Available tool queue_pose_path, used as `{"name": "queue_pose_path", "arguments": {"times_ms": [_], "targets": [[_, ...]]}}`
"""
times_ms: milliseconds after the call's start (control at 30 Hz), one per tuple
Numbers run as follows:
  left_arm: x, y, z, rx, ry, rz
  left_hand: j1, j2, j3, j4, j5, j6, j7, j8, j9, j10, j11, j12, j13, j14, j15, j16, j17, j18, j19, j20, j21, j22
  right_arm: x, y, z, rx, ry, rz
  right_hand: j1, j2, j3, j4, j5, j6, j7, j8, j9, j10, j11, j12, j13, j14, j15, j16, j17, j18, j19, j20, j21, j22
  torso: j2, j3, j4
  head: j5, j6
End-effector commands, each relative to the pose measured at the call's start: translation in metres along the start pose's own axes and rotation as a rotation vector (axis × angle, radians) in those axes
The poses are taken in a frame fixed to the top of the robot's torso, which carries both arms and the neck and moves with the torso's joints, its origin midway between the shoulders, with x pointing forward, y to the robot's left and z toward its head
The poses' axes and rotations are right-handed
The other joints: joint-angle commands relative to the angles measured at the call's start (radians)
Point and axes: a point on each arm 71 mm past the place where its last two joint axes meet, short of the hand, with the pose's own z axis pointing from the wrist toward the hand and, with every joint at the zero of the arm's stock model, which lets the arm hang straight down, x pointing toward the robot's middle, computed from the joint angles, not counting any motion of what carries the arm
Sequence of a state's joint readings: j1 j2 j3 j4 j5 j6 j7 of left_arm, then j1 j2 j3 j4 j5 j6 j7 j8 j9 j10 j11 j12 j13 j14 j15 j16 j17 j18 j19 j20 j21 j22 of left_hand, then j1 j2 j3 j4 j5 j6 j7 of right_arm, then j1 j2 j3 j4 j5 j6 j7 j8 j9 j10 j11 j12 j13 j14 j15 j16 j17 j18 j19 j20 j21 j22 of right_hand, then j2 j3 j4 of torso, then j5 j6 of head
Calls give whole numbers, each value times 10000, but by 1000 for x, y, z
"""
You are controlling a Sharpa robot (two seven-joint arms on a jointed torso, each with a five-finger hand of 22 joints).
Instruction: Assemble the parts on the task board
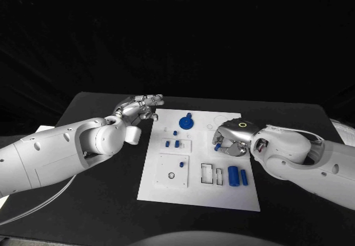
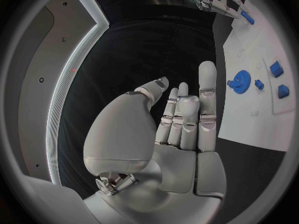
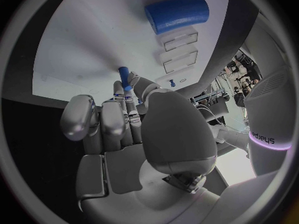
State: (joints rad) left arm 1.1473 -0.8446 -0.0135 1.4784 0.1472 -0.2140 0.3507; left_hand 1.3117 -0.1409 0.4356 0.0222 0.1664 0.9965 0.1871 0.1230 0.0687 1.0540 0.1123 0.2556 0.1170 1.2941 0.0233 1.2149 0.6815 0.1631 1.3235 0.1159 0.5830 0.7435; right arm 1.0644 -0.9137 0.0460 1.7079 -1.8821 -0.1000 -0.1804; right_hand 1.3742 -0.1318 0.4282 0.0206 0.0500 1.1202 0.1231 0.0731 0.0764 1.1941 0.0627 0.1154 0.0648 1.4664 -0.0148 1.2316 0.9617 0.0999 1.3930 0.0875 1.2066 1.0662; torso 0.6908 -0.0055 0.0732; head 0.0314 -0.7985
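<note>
Two robot hands are working over the task board (image 1: 199,202), which is lying mid-tabletop (image 1: 96,210). The right robot hand (image 1: 231,137) is hovering over the board's right-middle area, pinching a small blue peg (image 3: 123,77) between its fingertips, with the other fingers curled in; the head view is showing the peg's blue tip just left of that hand. The left robot hand (image 1: 138,108) is waiting off the board's far-left corner, holding nothing, with its fingers loosely apart and pointing across toward the board. On the board, a blue gear (image 1: 187,122) is sitting at the far side, small blue blocks (image 1: 172,144) are lying in the middle panel, and a large blue cylinder (image 1: 233,176) with a thinner blue rod (image 1: 244,177) is lying at the near right. The step in hand looks like seating the peg in a hole. To do it well: be keeping the peg upright, lining it over the hole before lowering, pushing straight down, and not releasing until it is seated. The target hole is hidden by the hand, so I cannot tell which one.
</note>
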Motion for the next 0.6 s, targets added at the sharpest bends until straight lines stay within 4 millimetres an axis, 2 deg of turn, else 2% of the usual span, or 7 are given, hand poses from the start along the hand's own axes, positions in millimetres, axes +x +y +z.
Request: {"name": "queue_pose_path", "arguments": {"times_ms": [33,233,600], "targets": [[3,0,0,49,241,-46,69,54,-7,-27,47,-54,0,34,-7,-43,-1,32,9,-81,-18,-38,-2,152,-62,-22,-30,-3,4,0,0,-35,345,-154,46,44,84,-3,10,78,-9,52,16,93,-1,15,12,201,-45,41,14,45,69,-11,67,16,-5,4,-1,-17,-12],[3,0,0,45,239,-45,69,54,-11,-31,46,-59,2,37,-7,-54,0,43,10,-81,-18,-35,-2,155,-68,-21,-46,-15,3,1,1,-55,259,-159,58,75,240,19,4,224,-19,71,34,226,-24,-34,12,204,-66,82,43,38,85,-34,97,49,-6,6,-1,-36,-16],[3,0,0,43,244,-47,69,54,-11,-31,46,-59,2,37,-7,-54,0,43,10,-81,-18,-35,-2,155,-68,-21,-46,-15,-1,3,2,-85,-351,-187,183,411,582,41,-17,734,-129,257,147,794,-182,19,74,237,-207,273,285,3,180,-153,277,273,-9,-1,5,-81,-26]]}}
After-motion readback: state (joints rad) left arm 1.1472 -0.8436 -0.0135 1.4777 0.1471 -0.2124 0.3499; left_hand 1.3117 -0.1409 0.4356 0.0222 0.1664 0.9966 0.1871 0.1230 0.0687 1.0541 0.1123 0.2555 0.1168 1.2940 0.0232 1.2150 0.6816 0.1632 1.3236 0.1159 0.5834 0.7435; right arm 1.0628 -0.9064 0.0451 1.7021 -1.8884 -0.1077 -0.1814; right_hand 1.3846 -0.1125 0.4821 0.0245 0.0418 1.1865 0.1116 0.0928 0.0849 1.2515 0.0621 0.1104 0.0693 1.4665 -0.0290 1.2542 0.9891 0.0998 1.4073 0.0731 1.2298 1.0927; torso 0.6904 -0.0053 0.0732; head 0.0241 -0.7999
